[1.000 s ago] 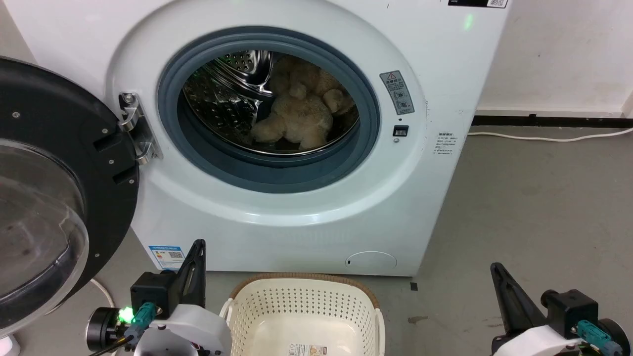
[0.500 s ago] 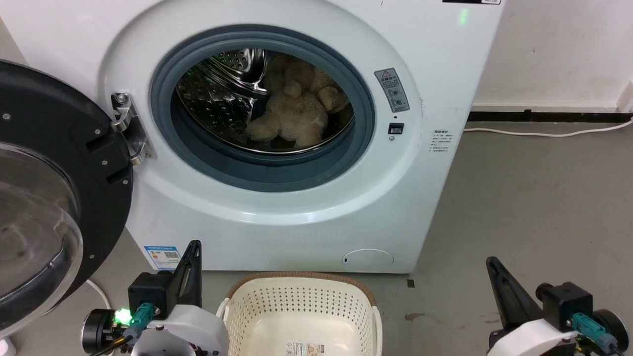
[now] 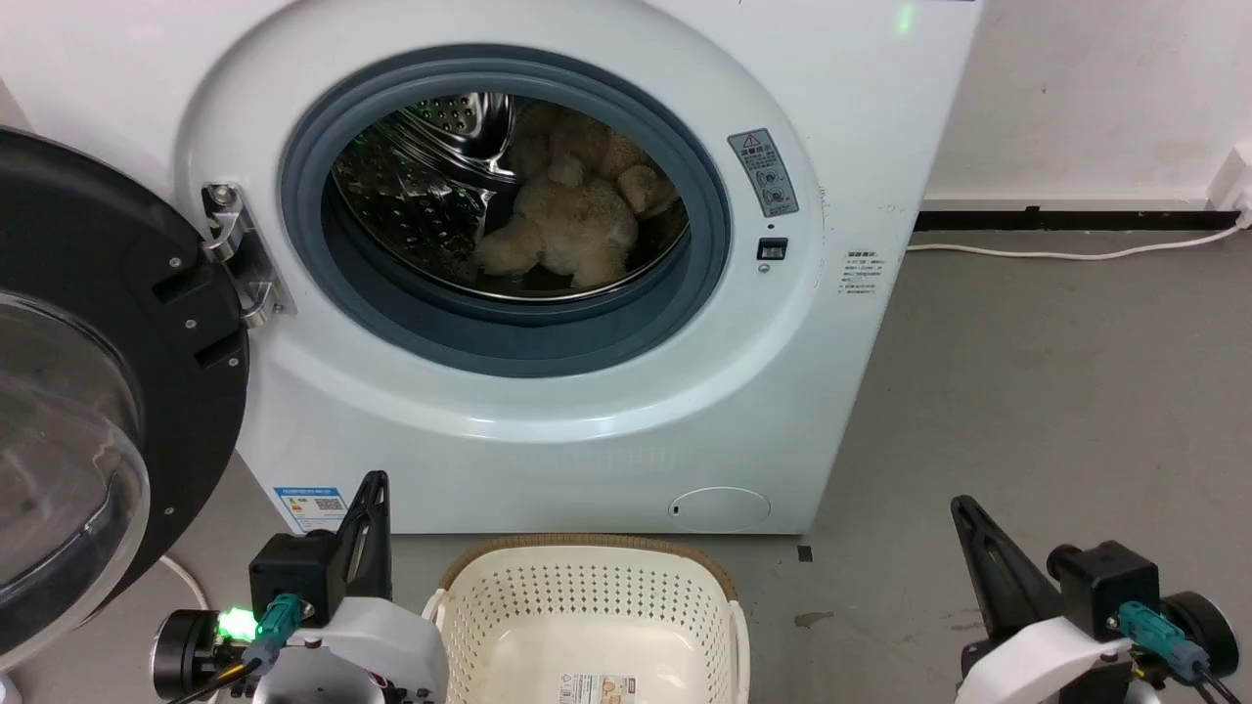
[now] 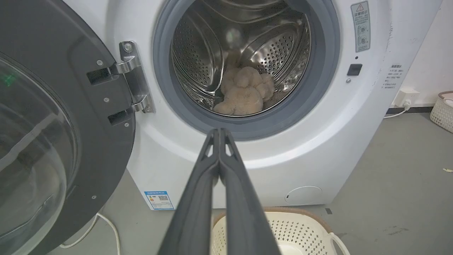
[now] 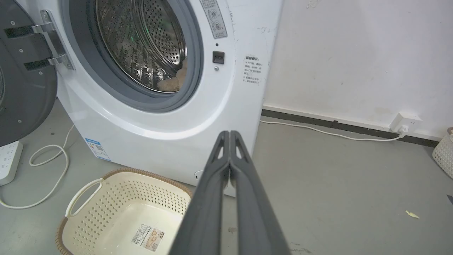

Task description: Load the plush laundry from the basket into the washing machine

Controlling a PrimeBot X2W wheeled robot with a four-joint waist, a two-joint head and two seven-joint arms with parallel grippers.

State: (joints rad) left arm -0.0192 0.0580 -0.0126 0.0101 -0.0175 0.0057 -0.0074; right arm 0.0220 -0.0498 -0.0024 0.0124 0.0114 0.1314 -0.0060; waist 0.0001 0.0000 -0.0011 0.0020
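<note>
Plush laundry lies inside the drum of the washing machine, a beige heap low in the round opening and toward its right.

Nearest the robot, the left hand and the right hand each point forward with their two dark fingers pressed together, gripping nothing. Between them on the grey floor stands the basket, a label on its bottom, close before the machine's foot.

Beyond it, the door hangs wide open on its hinge at the robot's left, and the grey seal rings the opening. A power strip and a looped white cord lie on the floor under the door. Farther right, another cord runs along the wall to a socket, with a second basket at that far edge.

Against the head view of a second earlier, the whole scene sits slightly further left, so the camera has turned. Laundry, basket and door keep their places relative to one another, and both hands stay closed at the lower corners.
</note>
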